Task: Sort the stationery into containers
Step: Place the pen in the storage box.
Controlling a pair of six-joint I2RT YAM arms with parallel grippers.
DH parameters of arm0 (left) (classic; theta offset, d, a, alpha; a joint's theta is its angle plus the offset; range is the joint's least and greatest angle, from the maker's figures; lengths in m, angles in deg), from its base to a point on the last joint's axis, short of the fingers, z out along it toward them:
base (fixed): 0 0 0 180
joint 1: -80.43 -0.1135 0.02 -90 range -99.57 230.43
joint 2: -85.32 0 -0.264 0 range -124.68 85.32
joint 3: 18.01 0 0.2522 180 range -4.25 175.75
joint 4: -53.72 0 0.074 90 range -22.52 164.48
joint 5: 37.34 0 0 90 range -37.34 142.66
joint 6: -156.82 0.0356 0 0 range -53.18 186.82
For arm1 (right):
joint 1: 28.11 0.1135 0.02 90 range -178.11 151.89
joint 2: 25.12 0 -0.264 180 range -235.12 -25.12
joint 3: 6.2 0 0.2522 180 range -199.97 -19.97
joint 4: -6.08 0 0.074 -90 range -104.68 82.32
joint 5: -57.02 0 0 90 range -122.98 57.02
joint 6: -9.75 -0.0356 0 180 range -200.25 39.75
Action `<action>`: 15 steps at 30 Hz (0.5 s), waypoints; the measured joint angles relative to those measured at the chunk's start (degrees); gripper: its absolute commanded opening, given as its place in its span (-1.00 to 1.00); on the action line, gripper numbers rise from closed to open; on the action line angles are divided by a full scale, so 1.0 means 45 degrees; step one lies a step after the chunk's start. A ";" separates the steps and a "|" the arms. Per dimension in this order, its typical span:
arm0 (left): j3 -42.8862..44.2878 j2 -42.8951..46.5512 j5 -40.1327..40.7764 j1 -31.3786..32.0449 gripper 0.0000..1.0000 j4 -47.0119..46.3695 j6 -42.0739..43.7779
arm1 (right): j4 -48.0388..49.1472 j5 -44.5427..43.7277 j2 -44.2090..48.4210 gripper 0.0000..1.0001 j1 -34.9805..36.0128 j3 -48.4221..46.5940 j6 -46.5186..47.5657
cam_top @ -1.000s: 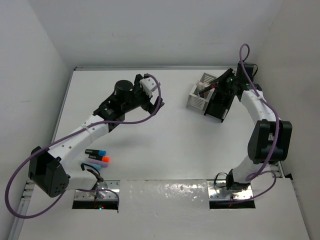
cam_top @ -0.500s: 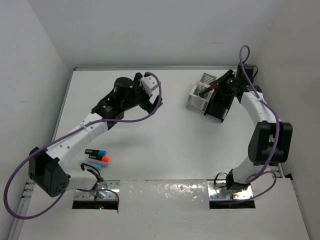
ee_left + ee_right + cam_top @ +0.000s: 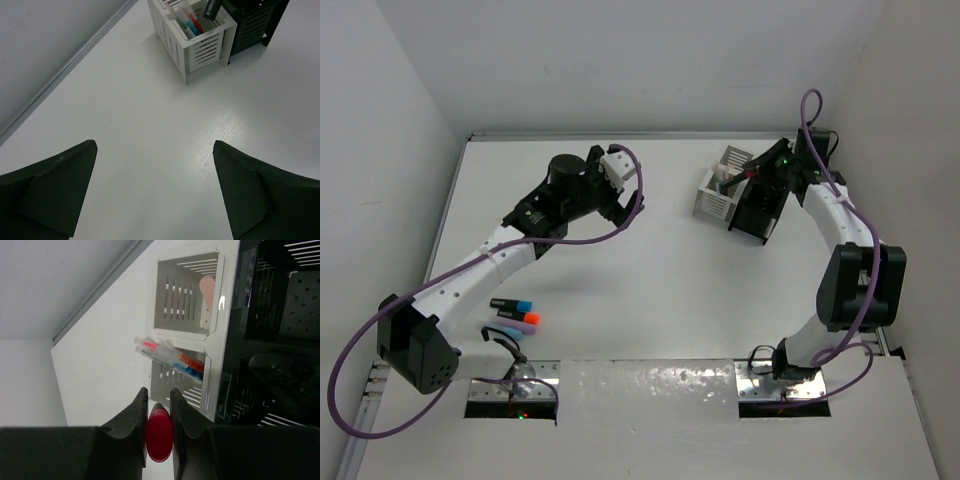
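My right end effector [image 3: 159, 399] clenches a red-ended highlighter [image 3: 159, 436], white organiser [image 3: 186, 336] just ahead; left end effector [image 3: 155, 146] released.

On the table [image 3: 650, 290], 2 organisers are standing near the far right corner, side by side and touching: the left organiser [image 3: 713, 200] and the right organiser [image 3: 757, 215]. Some pens [image 3: 170, 356] are leaning in 1 compartment of the left organiser, and an eraser [image 3: 207, 292] is standing in the neighbouring compartment. The right gripper [image 3: 158, 395] is hanging above the left organiser with 1 highlighter [image 3: 159, 435] between its fingers. Some loose highlighters [image 3: 517, 315] are lying close together near the near left corner, well apart from the organisers.
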 measured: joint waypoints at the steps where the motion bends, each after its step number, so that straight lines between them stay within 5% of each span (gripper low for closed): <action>1: 0.0000 0.0000 0.0005 -0.0005 0.99 -0.0005 0.0000 | 0.0000 -0.0029 0.0000 -1.00 0.0000 -0.0005 0.0010; 15: -0.0262 0.0243 0.0019 -0.0121 0.99 -0.0209 -0.0024 | -0.0427 -0.0408 -0.0500 -1.00 -0.0209 -0.1559 0.0340</action>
